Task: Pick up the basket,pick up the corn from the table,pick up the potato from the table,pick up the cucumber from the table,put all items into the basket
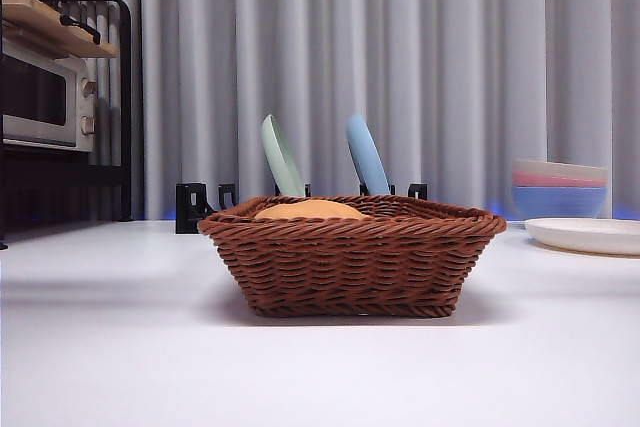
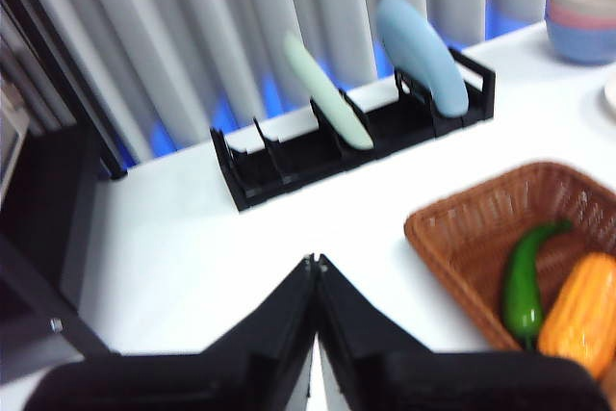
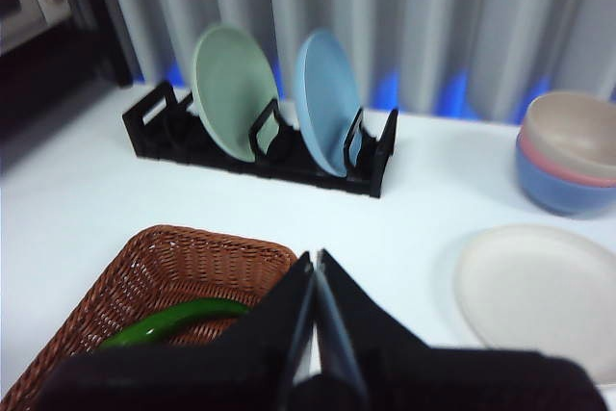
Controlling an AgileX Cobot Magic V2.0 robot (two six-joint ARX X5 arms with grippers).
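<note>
Cucumber (image 2: 525,281) in basket (image 1: 352,259), wrist views only

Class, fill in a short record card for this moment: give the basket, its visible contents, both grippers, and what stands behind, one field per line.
basket: brown wicker basket standing on the white table
contents seen: cucumber and corn lying inside; an orange-tan rounded top shows above the rim, probably the potato
left gripper: shut, empty, above the table beside the basket
right gripper: shut, empty, above the basket's edge
behind: dish rack with green plate and blue plate; stacked bowls; white plate
</note>
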